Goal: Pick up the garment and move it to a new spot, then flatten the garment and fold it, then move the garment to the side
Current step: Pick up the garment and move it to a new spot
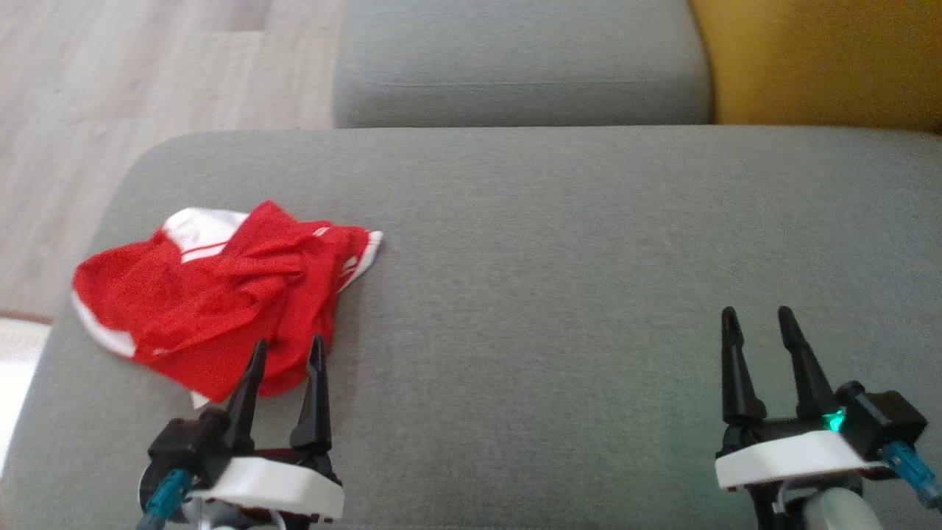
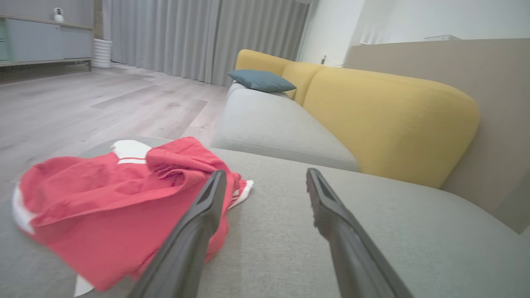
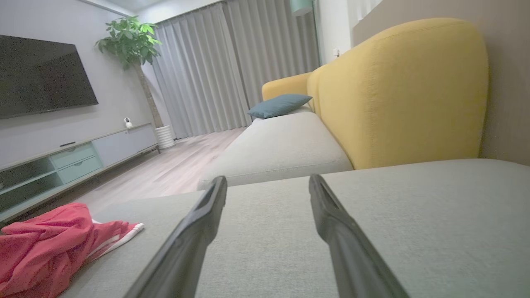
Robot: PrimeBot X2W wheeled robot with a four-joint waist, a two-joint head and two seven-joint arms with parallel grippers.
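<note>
Item 1. Garment (image 1: 213, 302): red cloth with white bands and thin white stripes. It lies crumpled in a loose heap, unfolded, on the left part of the grey seat cushion (image 1: 574, 294), close to that cushion's rounded left edge.

Item 2. My left pincer (image 1: 288, 341): both fingers are spread wide with a clear gap between them, and there is nothing in that gap. It sits just at the near edge of the garment. In the head view the fingertips overlap the red cloth, and in the left wrist view one finger crosses in front of it while the other stands over bare cushion. I cannot tell whether a finger touches the cloth.

Item 3. My right pincer (image 1: 756, 310): the fingers are spread equally wide and grip nothing. It is over bare cushion on the right, well apart from the garment.

Item 4. Second grey seat cushion (image 1: 515, 66): beyond the first, with a seam between them.

Item 5. Yellow backrest (image 1: 817, 59): along the far right of the sofa.

Item 6. Blue pillow (image 2: 261, 80): on the far cushion, against the yellow backrest.

Item 7. Pale wood floor (image 1: 147, 81): left of the sofa.

Item 8. Grey curtains (image 2: 198, 37), a dark television (image 3: 41, 74) above a low cabinet (image 3: 74, 157), and a potted plant (image 3: 130, 37): across the room.
</note>
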